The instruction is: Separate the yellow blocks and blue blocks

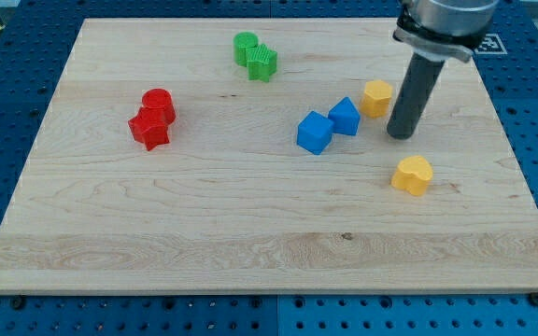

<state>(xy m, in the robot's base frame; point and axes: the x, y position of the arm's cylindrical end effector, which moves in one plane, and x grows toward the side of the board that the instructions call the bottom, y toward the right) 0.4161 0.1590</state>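
Observation:
Two blue blocks lie near the board's middle right: a blue cube [314, 132] and a second blue block [345, 116] touching it on its upper right. A yellow hexagon-like block [376, 97] sits just right of the second blue block, nearly touching it. A yellow heart-shaped block [412, 175] lies apart, lower right. My tip [400, 135] rests on the board just right of and below the yellow hexagon block, above the yellow heart block, touching neither as far as I can see.
A red cylinder [159, 103] and a red star [149, 130] touch at the left. A green cylinder [246, 46] and a green star-like block [262, 63] touch at the top middle. The wooden board [250, 243] lies on a blue perforated table.

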